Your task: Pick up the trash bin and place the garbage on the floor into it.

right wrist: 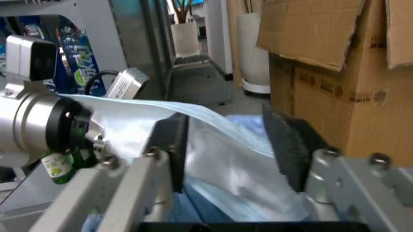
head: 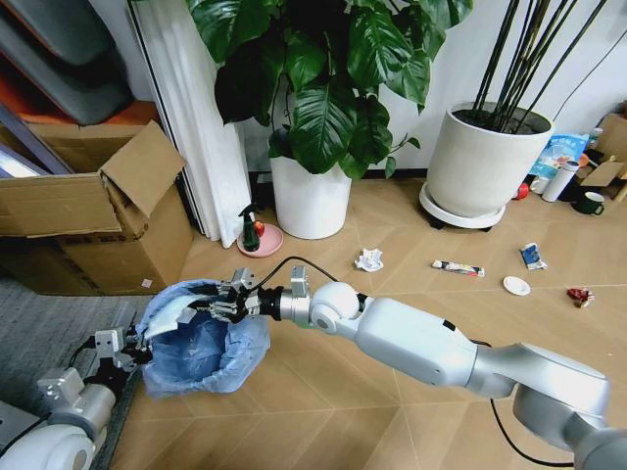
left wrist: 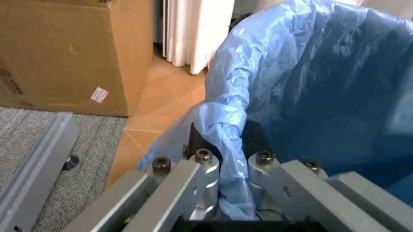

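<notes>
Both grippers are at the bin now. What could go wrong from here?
1. The left gripper pinches the trash bin at its bag-covered rim; the thin liner could slip or tear when lifted.
2. The right gripper hangs open over the rim, and its pads straddle a piece of trash, which could snag.
3. The garbage lies scattered far across the floor, so the carry is long.
</notes>
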You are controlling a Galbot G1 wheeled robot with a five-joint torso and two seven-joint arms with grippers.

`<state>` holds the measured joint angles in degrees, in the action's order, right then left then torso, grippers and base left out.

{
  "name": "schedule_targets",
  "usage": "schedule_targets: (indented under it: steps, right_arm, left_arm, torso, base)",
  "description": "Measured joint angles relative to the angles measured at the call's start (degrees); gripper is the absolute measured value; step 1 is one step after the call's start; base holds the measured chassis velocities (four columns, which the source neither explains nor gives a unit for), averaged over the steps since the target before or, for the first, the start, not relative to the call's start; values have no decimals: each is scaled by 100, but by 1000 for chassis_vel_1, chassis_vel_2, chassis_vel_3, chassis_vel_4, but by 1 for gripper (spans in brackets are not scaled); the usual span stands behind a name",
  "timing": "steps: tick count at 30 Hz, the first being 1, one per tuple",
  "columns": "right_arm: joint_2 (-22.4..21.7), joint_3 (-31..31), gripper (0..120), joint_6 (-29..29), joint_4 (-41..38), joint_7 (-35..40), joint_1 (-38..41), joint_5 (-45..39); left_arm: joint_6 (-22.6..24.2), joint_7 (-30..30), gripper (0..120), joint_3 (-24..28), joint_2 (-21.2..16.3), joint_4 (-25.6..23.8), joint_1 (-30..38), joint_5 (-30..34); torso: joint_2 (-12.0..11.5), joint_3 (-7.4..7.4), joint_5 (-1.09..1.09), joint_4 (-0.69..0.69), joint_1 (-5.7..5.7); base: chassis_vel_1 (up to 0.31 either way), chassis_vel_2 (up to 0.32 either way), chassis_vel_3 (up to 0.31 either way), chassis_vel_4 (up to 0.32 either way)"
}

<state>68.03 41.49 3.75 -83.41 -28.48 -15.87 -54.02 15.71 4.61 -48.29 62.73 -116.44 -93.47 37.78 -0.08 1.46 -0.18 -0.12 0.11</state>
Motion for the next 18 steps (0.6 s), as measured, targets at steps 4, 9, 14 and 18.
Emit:
schedule_targets:
  steps: [4,9,14,18]
  right_arm:
    - [-396,153,59,-292,-241,-11,151,-286]
    - [-868,292,81,-317,-367,-39,297,-286]
    - [-1067,204,95,-307,-427,-29,246,-265]
    - [-1190,85,100,-293,-397,-33,187,-237]
  left_arm:
    - [2,3,0,-30,-55,17,12,65]
    - [9,13,0,-44,-73,23,27,134]
    - [16,16,0,-55,-70,18,42,198]
    - [31,15,0,-69,-73,-4,59,279]
  torso:
    - [0,0,0,-1,0]
    - [0,0,0,-3,0]
    - [0,0,0,-2,0]
    - [0,0,1,-1,0]
  base:
    - [0,0,0,0]
    - [0,0,0,0]
    - [0,0,0,0]
    - [0,0,0,0]
